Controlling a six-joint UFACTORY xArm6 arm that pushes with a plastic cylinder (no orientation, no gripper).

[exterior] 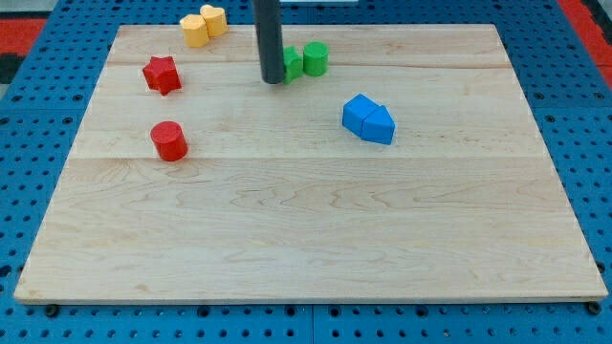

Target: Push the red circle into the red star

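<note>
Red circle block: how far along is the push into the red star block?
Nothing looks done yet: the red circle block sits apart from the red star block, with bare wood between them, the star toward the view's top. In hand: my tip is beside the green blocks, well to the circle's right. Left: get below the circle, then push it up into the star.

The table [316, 239] is a pale wooden board. Relative to the red circle [169, 140]: the red star [163, 74] lies above it, two yellow blocks [204, 25] farther up, two green blocks [305, 60] up-right, two touching blue blocks [369, 119] well right.
</note>
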